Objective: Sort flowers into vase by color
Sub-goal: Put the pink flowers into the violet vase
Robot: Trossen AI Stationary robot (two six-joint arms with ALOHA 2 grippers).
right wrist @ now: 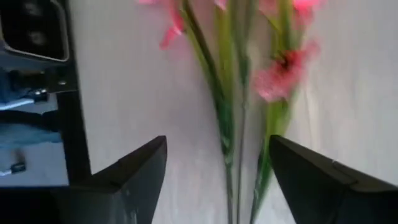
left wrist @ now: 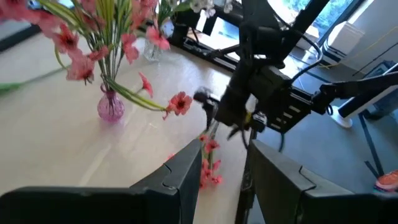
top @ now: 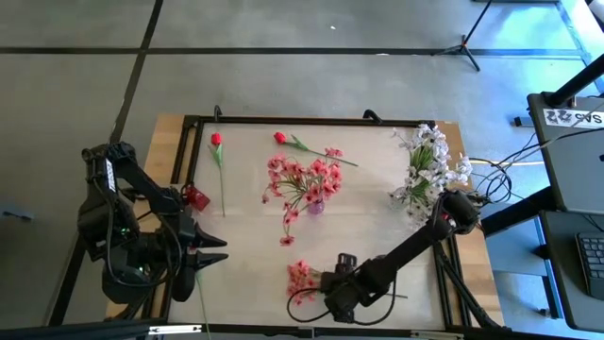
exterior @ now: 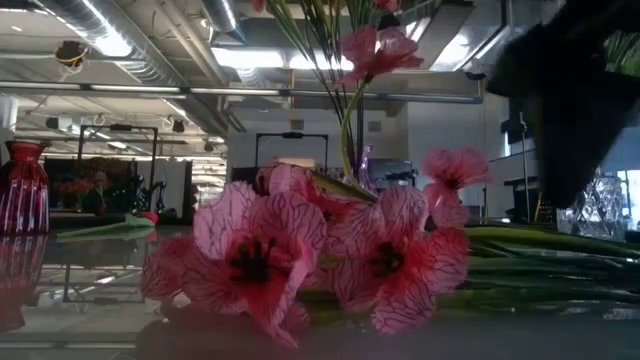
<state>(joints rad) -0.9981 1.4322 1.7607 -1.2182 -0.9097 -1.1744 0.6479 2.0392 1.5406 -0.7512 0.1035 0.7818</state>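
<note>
Item: my right gripper [right wrist: 217,180], low over the near edge of the table [top: 377,236], fingers [right wrist: 130,180] spread apart with the green stems of a pink spray [top: 302,279] lying flat on the surface between them, not clamped.

Item: my left gripper [top: 219,250], waiting at the left edge of the table, fingers apart, nothing between them.

Item: pink flowers [top: 307,179] standing in a small purple vase [top: 315,207] mid-table.

Item: white flowers [top: 429,161] upright in a clear vase near the right edge; the vase itself I cannot make out from above.

Item: two red buds [top: 216,139] lying loose near the far edge, one toward the far left corner, the other [top: 280,138] beside the pink bunch.

Item: red vase [top: 196,197] at the left edge.
</note>
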